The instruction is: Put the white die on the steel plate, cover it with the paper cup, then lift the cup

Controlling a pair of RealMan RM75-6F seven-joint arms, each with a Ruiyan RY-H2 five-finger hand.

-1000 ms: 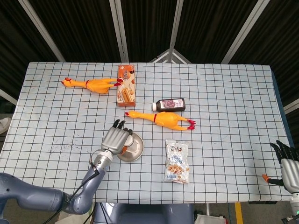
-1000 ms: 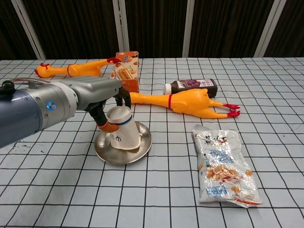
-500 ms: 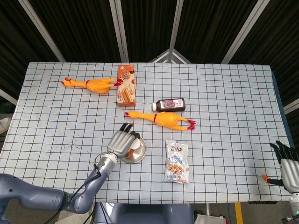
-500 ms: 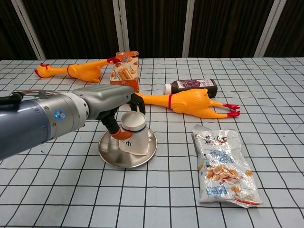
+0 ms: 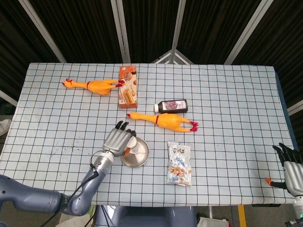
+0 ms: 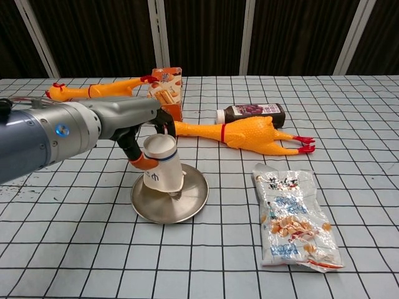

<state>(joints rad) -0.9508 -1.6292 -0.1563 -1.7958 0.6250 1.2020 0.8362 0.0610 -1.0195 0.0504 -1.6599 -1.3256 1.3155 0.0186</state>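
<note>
Surface point(image 6: 206, 268): clutter unmoved over the last second, i.e. rubber chickens, snack bag point(image 6: 294, 219), bottle and box.

Left arm: swung a little right half a second ago, now back left and slightly up.

Left hand point(image 5: 117, 140): still wrapped round the cup from the left and back, fingers curled on its wall. Holding the cup.

Right hand point(image 5: 288, 163): parked at the lower right edge of the surface, well apart from everything. Fingers spread, nothing in it, no change.

Plate point(image 6: 187, 208): slid a bit right on the surface compared with a second ago, probably dragged by the cup's rim. Now sits still.

Cup point(image 6: 163, 163): upside down, mouth facing the plate. Half a second ago it stood fairly upright and sat lower. Now it is more tilted and higher, over the left-centre of the plate. The rim looks about at plate level, but contact is unclear.

Die: not visible in either view. Presumably under the cup on the plate, cannot confirm.

Meaning: the cover step looks done or nearly so. The rise suggests the lift is starting. Risk: the plate shifting again if the rim catches.
</note>
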